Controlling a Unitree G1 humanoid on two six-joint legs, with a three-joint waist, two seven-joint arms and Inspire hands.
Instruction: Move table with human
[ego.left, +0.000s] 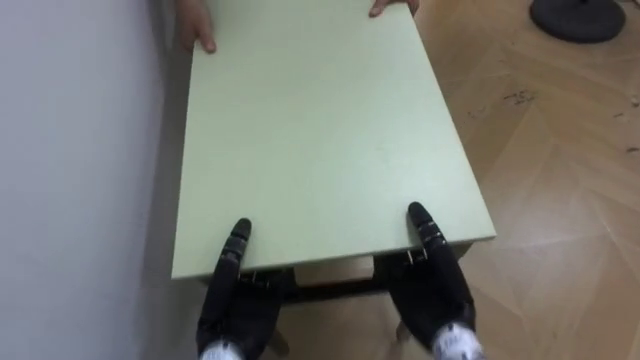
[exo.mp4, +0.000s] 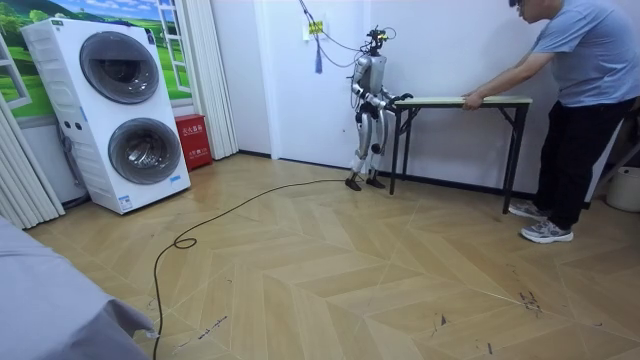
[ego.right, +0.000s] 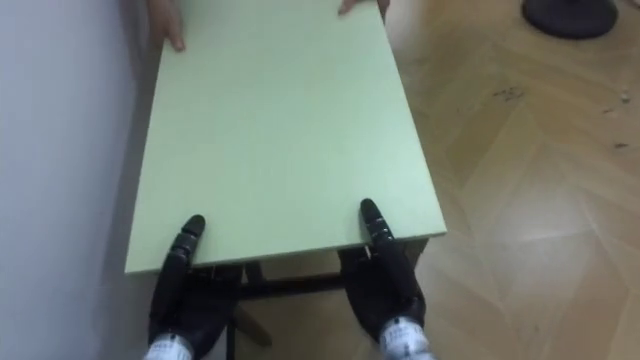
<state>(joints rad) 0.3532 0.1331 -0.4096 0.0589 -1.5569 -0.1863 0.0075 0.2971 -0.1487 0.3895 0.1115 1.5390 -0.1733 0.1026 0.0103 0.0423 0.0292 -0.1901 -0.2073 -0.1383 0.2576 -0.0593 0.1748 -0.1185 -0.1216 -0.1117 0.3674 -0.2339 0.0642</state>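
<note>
A light green table (ego.left: 320, 130) stretches away from me alongside a wall. My left hand (ego.left: 235, 295) grips its near edge at the left, thumb on top and the rest of the hand under the board. My right hand (ego.left: 435, 285) holds the near right corner the same way. At the far end a person's hands (ego.left: 195, 25) rest on the tabletop's edge. In the room view I stand upright at the table's (exo.mp4: 470, 100) left end, and the person (exo.mp4: 585, 90) leans in and holds the other end.
A white wall (ego.left: 70, 150) runs close along the table's left side. Wooden floor (ego.left: 560, 180) lies open to the right, with a dark round base (ego.left: 578, 18) at the far right. Stacked washing machines (exo.mp4: 120, 110) and a red box (exo.mp4: 192, 140) stand further off.
</note>
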